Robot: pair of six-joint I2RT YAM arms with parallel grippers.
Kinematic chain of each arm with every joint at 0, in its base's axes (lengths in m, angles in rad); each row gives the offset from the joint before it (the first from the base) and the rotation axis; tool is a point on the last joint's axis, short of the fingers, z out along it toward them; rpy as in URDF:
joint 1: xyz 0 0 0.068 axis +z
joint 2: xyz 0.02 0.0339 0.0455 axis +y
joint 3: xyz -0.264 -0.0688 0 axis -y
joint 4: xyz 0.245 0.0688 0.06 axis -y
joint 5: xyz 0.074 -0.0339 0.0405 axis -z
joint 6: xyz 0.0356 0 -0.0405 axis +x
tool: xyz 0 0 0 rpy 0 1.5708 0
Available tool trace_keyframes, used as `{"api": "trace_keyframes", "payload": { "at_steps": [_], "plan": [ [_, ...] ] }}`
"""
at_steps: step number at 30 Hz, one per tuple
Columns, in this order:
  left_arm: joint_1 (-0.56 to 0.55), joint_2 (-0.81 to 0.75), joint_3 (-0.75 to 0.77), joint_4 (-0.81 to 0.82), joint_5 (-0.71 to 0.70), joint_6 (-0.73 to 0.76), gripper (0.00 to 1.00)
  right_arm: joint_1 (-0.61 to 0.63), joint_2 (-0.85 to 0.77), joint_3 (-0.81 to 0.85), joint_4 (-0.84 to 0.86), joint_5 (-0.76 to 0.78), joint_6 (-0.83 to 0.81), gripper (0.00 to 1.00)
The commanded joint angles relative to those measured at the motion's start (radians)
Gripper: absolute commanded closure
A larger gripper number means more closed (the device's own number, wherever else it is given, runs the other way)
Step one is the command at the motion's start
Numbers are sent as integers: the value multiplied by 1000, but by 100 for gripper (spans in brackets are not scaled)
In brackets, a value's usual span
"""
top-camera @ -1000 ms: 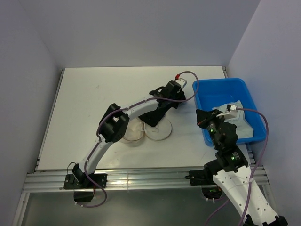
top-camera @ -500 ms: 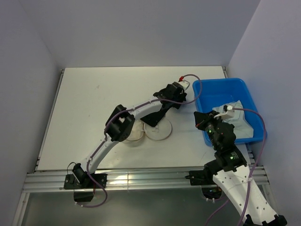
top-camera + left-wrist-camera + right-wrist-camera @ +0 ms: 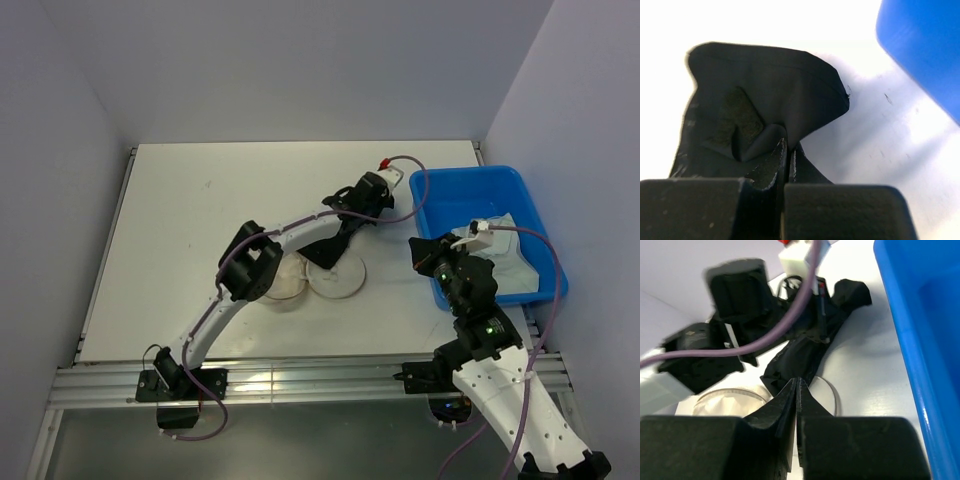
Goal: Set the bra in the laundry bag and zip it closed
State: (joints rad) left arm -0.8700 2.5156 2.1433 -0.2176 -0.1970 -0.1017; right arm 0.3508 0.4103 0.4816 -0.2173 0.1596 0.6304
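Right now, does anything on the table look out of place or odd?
The bra lies crumpled on the table, partly draped over the bag's open lid rather than inside the bag. The left gripper is shut, pinching its fabric. Nothing looks spilled or damaged.

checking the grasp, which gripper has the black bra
The left gripper, pinched shut on the bra; the right gripper is shut on nothing.

A blue bin [image 3: 480,195] holding pale fabric [image 3: 515,262] sits at the table's [image 3: 180,250] right edge.
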Motion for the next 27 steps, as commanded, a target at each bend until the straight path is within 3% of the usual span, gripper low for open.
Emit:
{"api": "trace_keyframes", "payload": {
  "at_steps": [1, 6, 11, 20, 27],
  "plan": [
    [-3, -193, -26, 112, 34, 16, 100, -3, 18, -1, 59, -20, -12, 91],
    [25, -306, -51, 141, 125, -33, 100, -3, 64, 8, 72, -54, -14, 76],
    [78, -402, -164, 205, 326, -168, 100, -3, 94, 20, 98, -89, -31, 60],
    [190, -483, -264, 441, 744, -458, 100, -3, 145, 75, 105, -103, -67, 46],
    [221, -537, -373, 601, 867, -619, 100, -3, 306, 182, 90, -118, -146, 33]
  ]
}}
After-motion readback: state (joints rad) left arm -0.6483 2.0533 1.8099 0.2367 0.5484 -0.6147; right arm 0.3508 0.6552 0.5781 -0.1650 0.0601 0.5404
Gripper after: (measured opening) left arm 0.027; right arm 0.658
